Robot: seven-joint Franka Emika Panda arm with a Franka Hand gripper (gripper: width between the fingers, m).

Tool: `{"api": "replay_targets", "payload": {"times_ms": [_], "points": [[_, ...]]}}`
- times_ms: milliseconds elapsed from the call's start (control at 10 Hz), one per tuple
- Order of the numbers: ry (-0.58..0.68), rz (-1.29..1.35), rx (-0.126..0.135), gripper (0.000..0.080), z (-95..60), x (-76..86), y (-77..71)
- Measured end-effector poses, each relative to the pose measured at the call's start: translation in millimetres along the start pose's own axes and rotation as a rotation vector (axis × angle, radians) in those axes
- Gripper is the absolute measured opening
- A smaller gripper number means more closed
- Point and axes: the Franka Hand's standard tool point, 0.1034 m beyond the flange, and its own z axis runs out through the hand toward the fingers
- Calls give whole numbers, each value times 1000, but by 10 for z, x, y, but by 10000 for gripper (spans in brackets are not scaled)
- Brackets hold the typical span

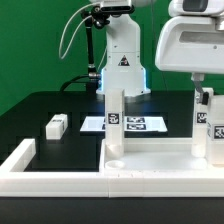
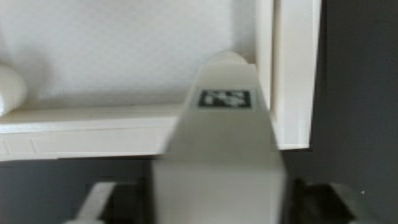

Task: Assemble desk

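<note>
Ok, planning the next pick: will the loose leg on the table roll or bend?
Likely neither. The loose leg looks square-sectioned and lies flat, so it should slide, not roll. It seems rigid plastic, probably stiff and light.

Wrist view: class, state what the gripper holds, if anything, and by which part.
Cannot be told: the gripper straddles the top end of an upright white leg, but gaps seem to show beside its fingers.

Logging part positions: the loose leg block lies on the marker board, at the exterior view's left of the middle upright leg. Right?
No: the exterior view shows the loose leg block on the black table, apart from the marker board. It does lie to that view's left of the middle upright leg.
</note>
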Motion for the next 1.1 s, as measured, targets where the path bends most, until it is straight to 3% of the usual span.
{"api": "replay_targets", "payload": {"times_ms": [100,800,900,1000,1100], "points": [[0,75,1,291,-1,1,-2],[-1,666,1,291,5,-4,-8],[-2,760,9,290,8,4,7],[-3,944,51,290,16,30,27],[-4,1072,69,290,22,37,23]]}}
